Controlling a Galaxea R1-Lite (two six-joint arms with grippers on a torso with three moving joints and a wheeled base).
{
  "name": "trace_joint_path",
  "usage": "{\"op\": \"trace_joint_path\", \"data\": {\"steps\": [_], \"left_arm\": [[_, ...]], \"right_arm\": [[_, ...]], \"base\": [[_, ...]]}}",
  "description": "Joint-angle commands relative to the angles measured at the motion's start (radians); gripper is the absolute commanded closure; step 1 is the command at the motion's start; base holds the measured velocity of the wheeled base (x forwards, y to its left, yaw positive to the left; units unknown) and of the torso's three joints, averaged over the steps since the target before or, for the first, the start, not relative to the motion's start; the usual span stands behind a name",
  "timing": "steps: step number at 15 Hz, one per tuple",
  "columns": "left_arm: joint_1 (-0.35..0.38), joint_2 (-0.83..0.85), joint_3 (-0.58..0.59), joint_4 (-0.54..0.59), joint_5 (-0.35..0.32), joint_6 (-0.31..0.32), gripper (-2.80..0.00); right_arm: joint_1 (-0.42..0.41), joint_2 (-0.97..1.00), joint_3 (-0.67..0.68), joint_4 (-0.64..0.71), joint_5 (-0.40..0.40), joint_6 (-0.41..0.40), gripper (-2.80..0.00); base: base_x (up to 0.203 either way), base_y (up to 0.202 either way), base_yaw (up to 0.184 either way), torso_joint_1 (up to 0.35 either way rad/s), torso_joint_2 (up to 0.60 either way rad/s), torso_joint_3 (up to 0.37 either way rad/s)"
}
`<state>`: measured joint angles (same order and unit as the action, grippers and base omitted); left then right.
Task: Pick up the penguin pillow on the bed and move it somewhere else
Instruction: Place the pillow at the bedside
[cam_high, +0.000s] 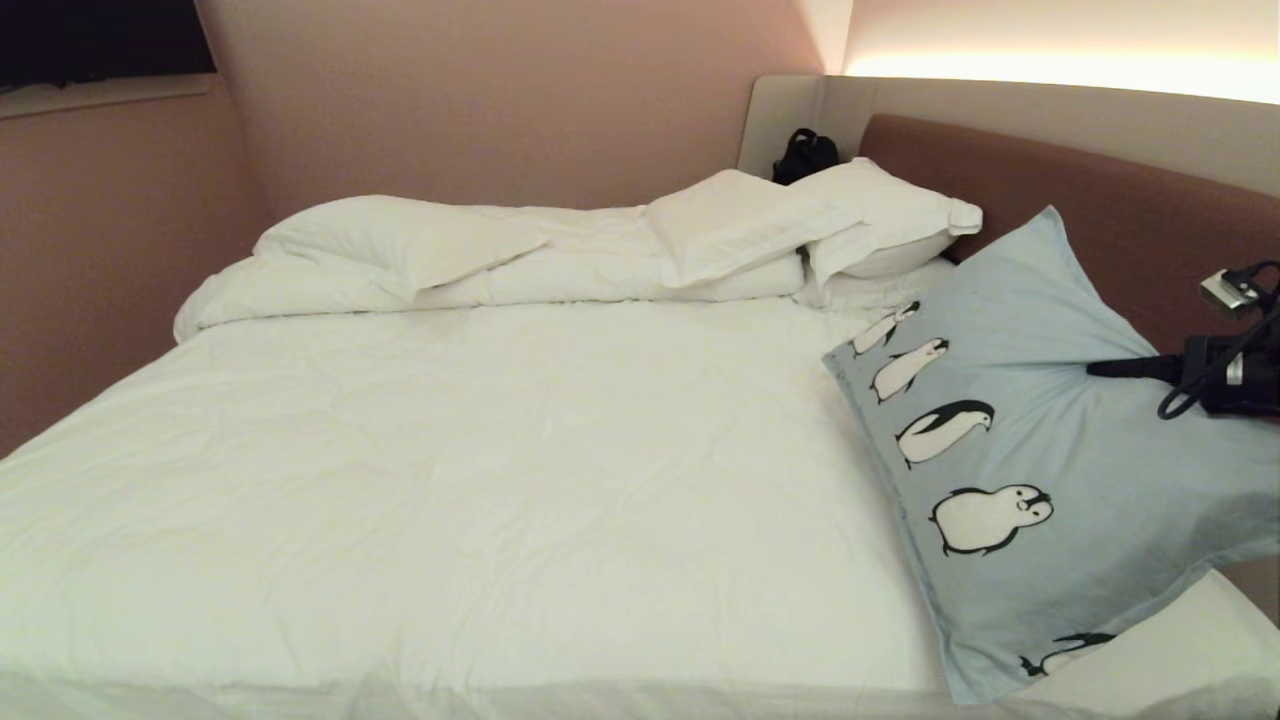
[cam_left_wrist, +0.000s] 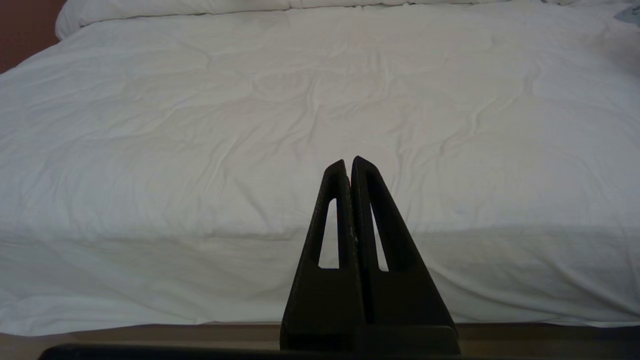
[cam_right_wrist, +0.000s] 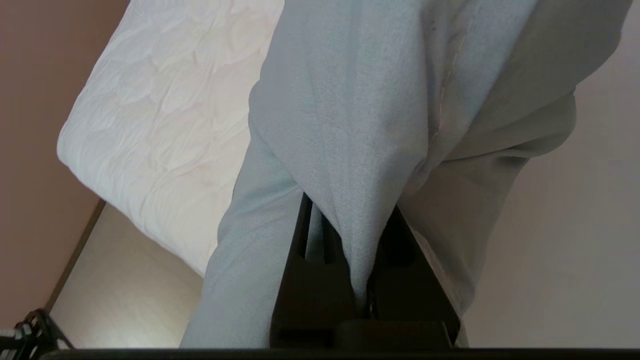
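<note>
The penguin pillow (cam_high: 1030, 400) is pale blue-grey with a row of black-and-white penguins. It hangs tilted above the right side of the bed (cam_high: 480, 470), its lower corner near the bed's front edge. My right gripper (cam_high: 1105, 369) reaches in from the right and is shut on a pinched fold of the pillow's fabric (cam_right_wrist: 350, 150), which drapes over its fingers (cam_right_wrist: 300, 260). My left gripper (cam_left_wrist: 349, 165) is shut and empty, held low before the bed's near edge.
A bunched white duvet (cam_high: 400, 260) and plain white pillows (cam_high: 860, 220) lie along the bed's far side. A black bag (cam_high: 805, 155) sits in the back corner. The brown headboard (cam_high: 1100, 200) stands just behind the pillow. A floor strip (cam_right_wrist: 125, 290) borders the bed.
</note>
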<state>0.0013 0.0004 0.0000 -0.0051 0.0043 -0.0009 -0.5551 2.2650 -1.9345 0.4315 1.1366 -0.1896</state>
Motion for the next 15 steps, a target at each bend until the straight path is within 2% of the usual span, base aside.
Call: {"op": "trace_joint_path", "data": {"steps": [1,8,15], "left_arm": [[0.001,0.000,0.000,-0.001,0.000,-0.001,0.00],[0.001,0.000,0.000,-0.001,0.000,-0.001,0.00],[0.002,0.000,0.000,0.000,0.000,0.001,0.00]], "right_arm": [[0.000,0.016,-0.001,-0.073,0.006,0.038,0.00],[0.005,0.061,-0.003,-0.157,0.003,0.041,0.00],[0.044,0.132,-0.003,-0.240,-0.009,0.045,0.00]], "base": [[0.000,0.000,0.000,0.000,0.00,0.000],[0.000,0.000,0.000,0.000,0.00,0.000],[0.000,0.000,0.000,0.000,0.00,0.000]]}}
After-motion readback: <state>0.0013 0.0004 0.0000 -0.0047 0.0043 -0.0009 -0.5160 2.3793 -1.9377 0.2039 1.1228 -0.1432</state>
